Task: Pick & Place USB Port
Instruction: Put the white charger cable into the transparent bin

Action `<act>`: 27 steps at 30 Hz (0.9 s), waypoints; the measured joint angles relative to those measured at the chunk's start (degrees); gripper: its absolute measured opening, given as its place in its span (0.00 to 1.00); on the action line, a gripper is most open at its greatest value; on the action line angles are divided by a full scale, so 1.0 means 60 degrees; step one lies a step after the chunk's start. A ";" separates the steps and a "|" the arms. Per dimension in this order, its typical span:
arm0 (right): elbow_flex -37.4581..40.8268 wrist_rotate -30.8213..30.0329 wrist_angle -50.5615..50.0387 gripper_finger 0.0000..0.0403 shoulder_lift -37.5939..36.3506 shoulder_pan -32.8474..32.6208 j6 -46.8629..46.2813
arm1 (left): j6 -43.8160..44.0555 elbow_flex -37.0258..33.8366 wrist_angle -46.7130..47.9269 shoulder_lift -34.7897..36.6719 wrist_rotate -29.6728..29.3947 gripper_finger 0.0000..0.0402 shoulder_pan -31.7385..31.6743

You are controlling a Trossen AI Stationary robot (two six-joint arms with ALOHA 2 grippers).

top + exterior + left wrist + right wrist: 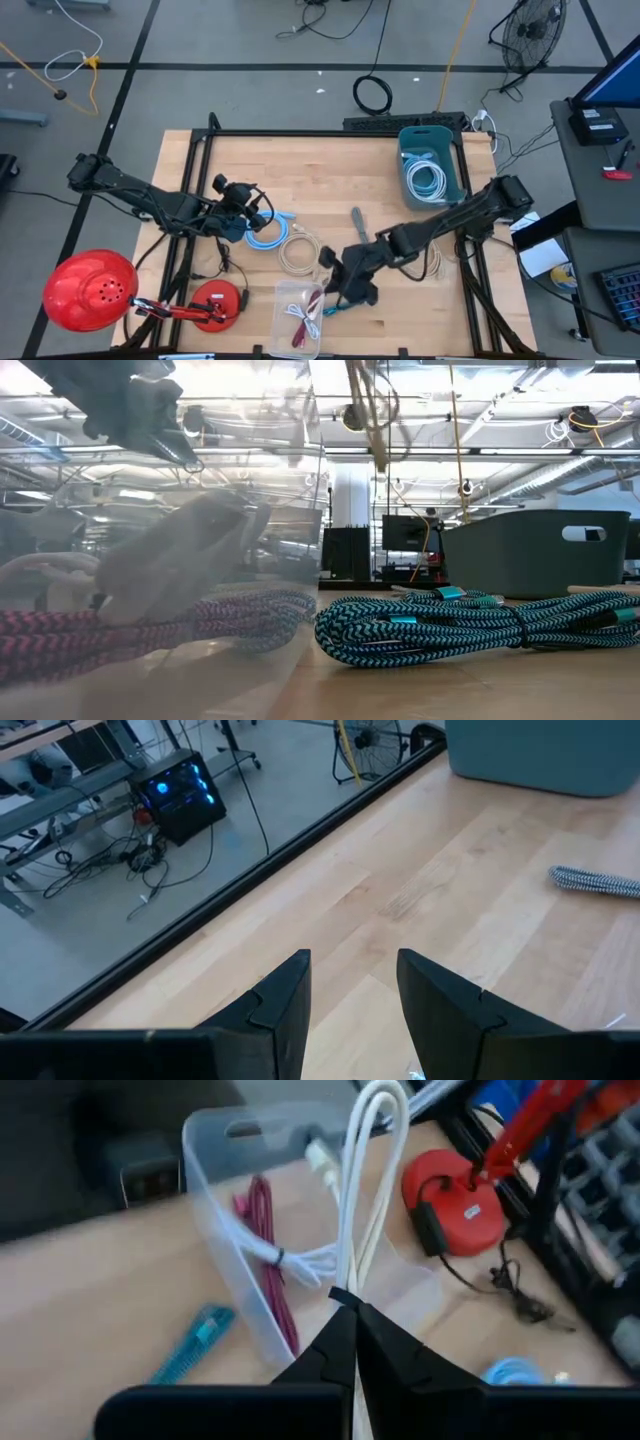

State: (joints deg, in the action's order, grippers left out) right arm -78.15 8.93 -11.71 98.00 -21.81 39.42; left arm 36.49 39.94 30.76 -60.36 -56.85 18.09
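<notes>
No text, label, brand, number or sign can be read on anything in these views.

The high view looks straight down from well above, taking in the whole wooden table, both arms and the floor around it. The low view sits at table-top height, very close to the clear plastic bin and the teal braided cable, facing level across the table toward the grey bin and the room behind. The left wrist view looks forward past its own claw over bare table to the table edge and floor. The right wrist view looks past its claw, near and down into the clear plastic bin. High, low and right wrist views share that bin; the grey bin shows in the high and low views.
</notes>
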 joint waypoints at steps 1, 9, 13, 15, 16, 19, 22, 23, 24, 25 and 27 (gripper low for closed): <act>-0.0003 0.0017 0.0234 0.00 0.0118 -0.0015 0.0376 | 0.0000 0.0000 0.0022 0.0000 -0.0003 0.38 -0.0004; -0.0162 0.0369 0.0431 0.00 0.0541 0.0214 0.0313 | 0.0045 0.0000 0.0124 0.0000 -0.0024 0.38 -0.0022; -0.0355 0.0537 0.0490 0.00 0.0534 0.0199 0.0836 | 0.0044 0.0000 0.0132 0.0000 -0.0024 0.38 -0.0021; -0.0492 0.0565 0.0473 0.00 0.0534 0.0180 0.0793 | 0.0044 0.0000 0.0128 0.0000 -0.0028 0.38 -0.0022; -0.0552 0.0565 0.0479 0.00 0.0534 0.0180 0.0797 | 0.0044 0.0000 0.0132 0.0000 -0.0031 0.38 -0.0022; -0.0851 0.0558 0.0477 0.00 0.0733 0.0190 0.0866 | 0.0052 0.0000 0.0132 0.0000 -0.0073 0.38 -0.0020; -0.1444 0.0563 0.0109 0.00 0.1350 0.0157 0.0810 | 0.0129 0.0000 0.0131 -0.0004 -0.0086 0.38 -0.0022; -0.1673 0.0589 -0.0169 0.00 0.1624 0.0111 0.0820 | 0.0156 0.0000 0.0130 -0.0004 -0.0090 0.38 -0.0022; -0.2021 0.0671 -0.0218 0.00 0.1993 0.0093 0.0843 | 0.0164 0.0000 0.0134 -0.0004 -0.0087 0.38 -0.0022; -0.2370 0.0765 -0.0228 0.00 0.2358 0.0091 0.0893 | 0.0164 0.0000 0.0149 -0.0004 -0.0086 0.38 -0.0022; -0.3008 0.0793 -0.0964 0.00 0.2917 0.0070 0.0941 | 0.0186 0.0000 0.0158 -0.0004 -0.0063 0.38 -0.0022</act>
State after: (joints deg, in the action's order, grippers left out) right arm -96.20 13.68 -17.50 115.51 -21.39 45.07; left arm 37.60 39.94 31.71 -60.38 -57.22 17.96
